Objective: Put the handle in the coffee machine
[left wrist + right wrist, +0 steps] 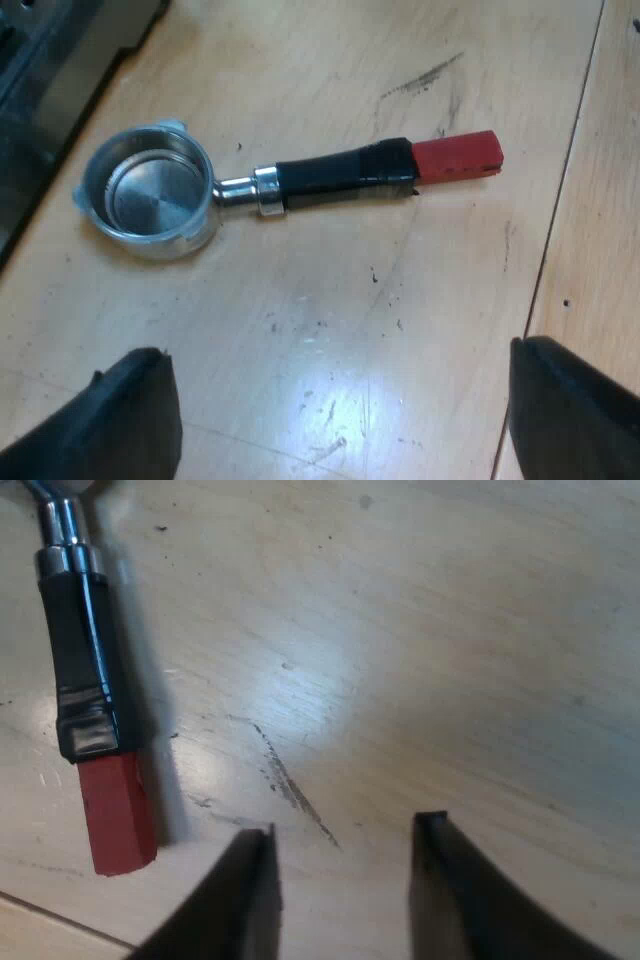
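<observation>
Holder [290, 185] lies flat on the bench [300, 60], basket end toward the espresso machine [50, 60]. Left tool [338, 350] hovers wide apart, handle crosswise ahead. Right tool [346, 825], also apart, sits just beside the red end [118, 815], likely nearer.

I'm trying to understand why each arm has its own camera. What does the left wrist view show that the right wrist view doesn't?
Left wrist view: the holder whole, its round metal basket looking empty, a dark edge of the espresso machine beside it, and the left claw, open over the table.
Right wrist view: the right claw, open, close to the red end.
Both: the dark handle lying loose on the wooden table, with a scratch mark nearby.
</observation>
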Robot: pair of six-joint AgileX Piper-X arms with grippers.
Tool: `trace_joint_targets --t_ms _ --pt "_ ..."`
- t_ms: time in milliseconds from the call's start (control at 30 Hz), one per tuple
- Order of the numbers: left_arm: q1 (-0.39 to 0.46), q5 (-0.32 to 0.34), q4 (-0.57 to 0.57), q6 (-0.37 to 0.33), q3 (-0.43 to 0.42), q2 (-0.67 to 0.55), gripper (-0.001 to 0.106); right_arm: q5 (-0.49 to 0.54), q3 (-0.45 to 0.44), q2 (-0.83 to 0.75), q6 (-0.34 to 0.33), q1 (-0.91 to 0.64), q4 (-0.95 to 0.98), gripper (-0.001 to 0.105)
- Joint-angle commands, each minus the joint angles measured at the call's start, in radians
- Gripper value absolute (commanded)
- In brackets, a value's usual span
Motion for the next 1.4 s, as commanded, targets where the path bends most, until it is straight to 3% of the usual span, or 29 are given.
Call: trace_joint_targets --t_ms 33,300,400,567,900,1233,1400 --pt "-0.004 -0.009 -0.006 -0.002 0.012 0.004 0.07 0.005 -0.006 0.07 0.011 0.023 -0.017 0.0" --pt "-0.004 -0.009 -0.008 -0.002 0.013 0.004 0.07 0.005 0.002 0.177 0.013 0.025 -0.068 0.0" --pt "-0.004 -0.009 -0.008 -0.002 0.013 0.004 0.07 0.003 0.027 0.213 0.074 0.025 -0.1 0.0" --pt "-0.004 -0.009 -0.008 -0.002 0.013 0.004 0.07 -0.025 0.082 0.285 0.088 0.025 -0.123 0.0" --pt "-0.004 -0.009 -0.008 -0.002 0.013 0.004 0.07 -0.071 0.088 0.452 0.085 0.025 -0.205 0.0" --pt "0.002 -0.138 -0.008 -0.002 0.013 0.004 0.07 -0.136 0.074 0.533 0.102 0.12 -0.305 0.0" --pt "0.051 -0.137 -0.006 -0.002 0.013 0.004 0.07 -0.138 0.046 0.561 0.123 0.174 -0.32 0.0"
